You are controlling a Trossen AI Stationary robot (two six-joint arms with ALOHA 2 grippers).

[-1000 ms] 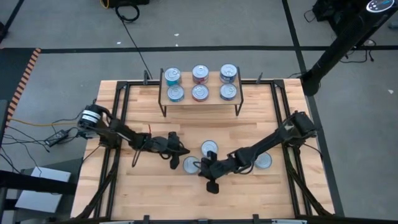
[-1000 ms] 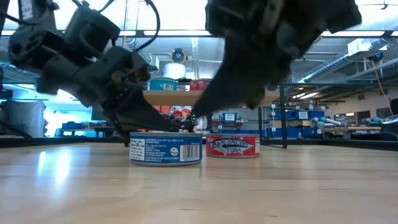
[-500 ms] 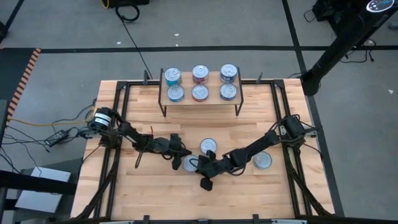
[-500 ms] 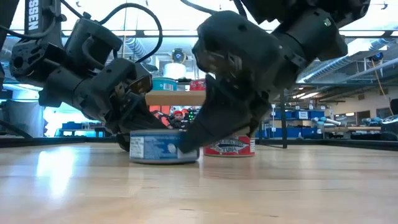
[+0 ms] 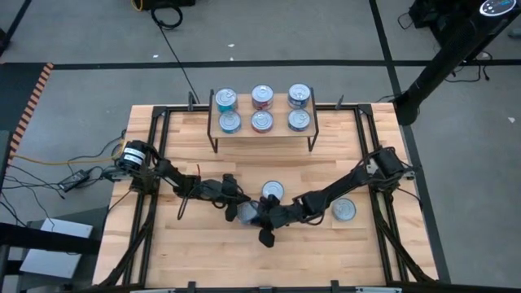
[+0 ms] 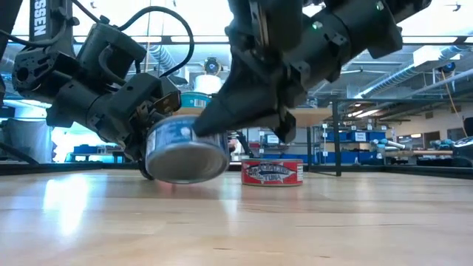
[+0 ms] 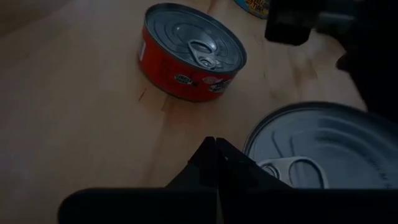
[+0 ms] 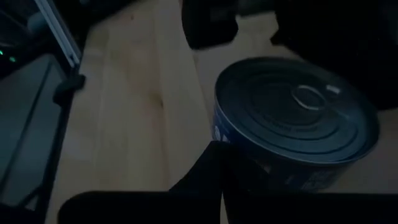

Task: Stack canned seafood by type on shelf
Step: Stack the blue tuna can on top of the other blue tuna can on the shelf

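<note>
A blue-labelled tin stands tipped, its near rim raised off the tabletop, between my two grippers near the table's middle. My left gripper is shut at its left side and my right gripper is shut at its right side. A red tin sits flat just beyond them, and another tin lies flat to the right. The shelf at the far edge carries several tins in two rows on its plank. My left gripper's shut fingertips lie against the blue tin's rim on its left side, slanting down from the table's left. My right gripper's shut fingertips press on the tin's blue side wall from the right, slanting down. The tin leans tilted between the two; whether its far edge touches the table, I cannot tell.
Black frame rails run along the table's left and right sides. Bare wood lies near the front edge. The shelf's thin black legs stand at the far middle.
My right gripper has gone toward the table's left against the blue tin and has rolled about its own line. The tin, flat on the table before, has tipped up with its near rim raised, held between the two shut grippers.
</note>
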